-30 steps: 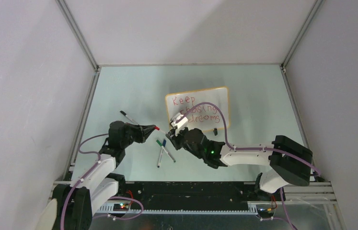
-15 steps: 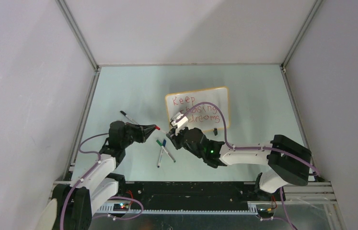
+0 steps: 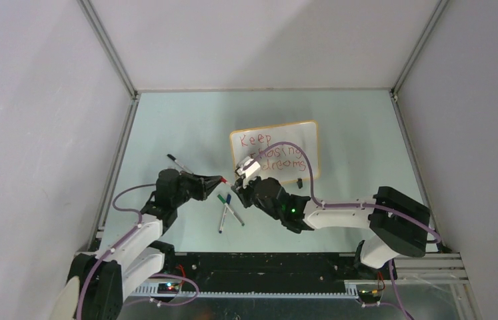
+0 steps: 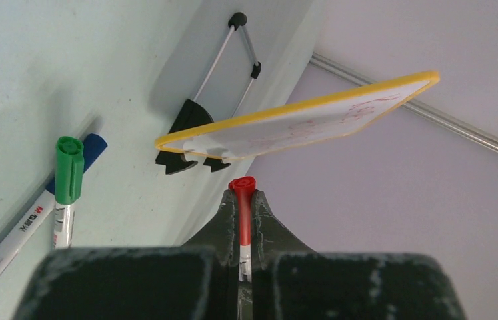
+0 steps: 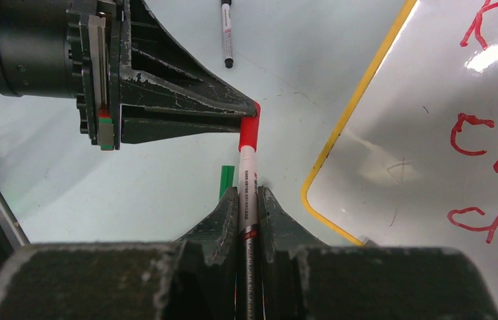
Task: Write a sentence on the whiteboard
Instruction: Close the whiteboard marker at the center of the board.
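Item: red cap brought to red marker, centre of the overhead view.
Black left gripper [image 3: 214,180], jaws clamped on a small red plastic cap [image 5: 249,132], has shifted rightward since a second ago. The cap now meets the end of the white-barrelled red marker [image 5: 247,187], which is pinched tight in the black right gripper [image 3: 240,185]. Right of centre, the tan-framed glossy whiteboard [image 3: 299,137] rests unmoved on the pale green table [image 3: 166,127], bearing the red handwritten sentence [image 3: 269,152].

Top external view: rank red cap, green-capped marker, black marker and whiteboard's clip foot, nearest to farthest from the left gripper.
1. red cap: in the left gripper.
2. green-capped marker: just nearside.
3. black marker: back-left.
4. clip foot: right, by whiteboard.
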You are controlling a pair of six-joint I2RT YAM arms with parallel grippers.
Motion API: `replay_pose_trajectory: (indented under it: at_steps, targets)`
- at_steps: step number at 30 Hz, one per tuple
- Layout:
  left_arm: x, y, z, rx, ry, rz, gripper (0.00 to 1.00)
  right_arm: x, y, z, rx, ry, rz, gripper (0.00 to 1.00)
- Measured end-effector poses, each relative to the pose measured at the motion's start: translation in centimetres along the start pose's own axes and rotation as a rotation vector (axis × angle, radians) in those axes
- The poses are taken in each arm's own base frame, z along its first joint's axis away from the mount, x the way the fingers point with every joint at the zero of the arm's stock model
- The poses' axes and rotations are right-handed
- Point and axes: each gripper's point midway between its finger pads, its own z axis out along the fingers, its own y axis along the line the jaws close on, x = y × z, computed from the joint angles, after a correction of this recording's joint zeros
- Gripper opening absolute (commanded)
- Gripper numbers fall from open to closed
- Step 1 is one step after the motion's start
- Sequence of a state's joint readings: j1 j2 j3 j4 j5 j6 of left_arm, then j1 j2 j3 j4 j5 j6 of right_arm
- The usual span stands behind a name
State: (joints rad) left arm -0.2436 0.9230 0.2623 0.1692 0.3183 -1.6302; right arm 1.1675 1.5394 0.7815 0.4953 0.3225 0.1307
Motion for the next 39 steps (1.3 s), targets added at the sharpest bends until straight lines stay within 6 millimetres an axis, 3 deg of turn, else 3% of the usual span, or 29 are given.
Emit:
replay_pose_trajectory:
  at_steps: [16,25,27,28,30,34,39]
  targets:
    - [0.9,-0.1,1.7,0.011,-0.025,-0.012,0.00,1.0,-0.9,1.6,0.141,-0.046,-0.172,0.00]
    - [1.2,-1.2,2.2,0.055,-0.055,-0.022,0.00,0.3,-1.5,1.7,0.202,-0.088,-0.230,0.00]
    - [1.1,-1.3,1.8,0.048,-0.078,0.005,0.00,0.1,-1.3,1.6,0.202,-0.096,-0.229,0.18]
    - [1.1,-1.5,1.6,0.039,-0.093,0.027,0.00,0.1,-1.1,1.5,0.202,-0.099,-0.228,0.40]
    - [1.0,-1.9,1.0,0.022,-0.121,0.075,0.00,-0.2,-0.8,1.4,0.196,-0.109,-0.211,0.57]
    - [0.8,-3.0,-0.5,0.017,-0.168,0.145,0.00,-1.0,-0.4,0.9,0.168,-0.128,-0.180,0.71]
    - [-1.7,-2.2,-1.7,-0.062,-0.290,0.226,0.00,-1.5,-0.9,-0.7,0.161,-0.163,-0.153,0.74]
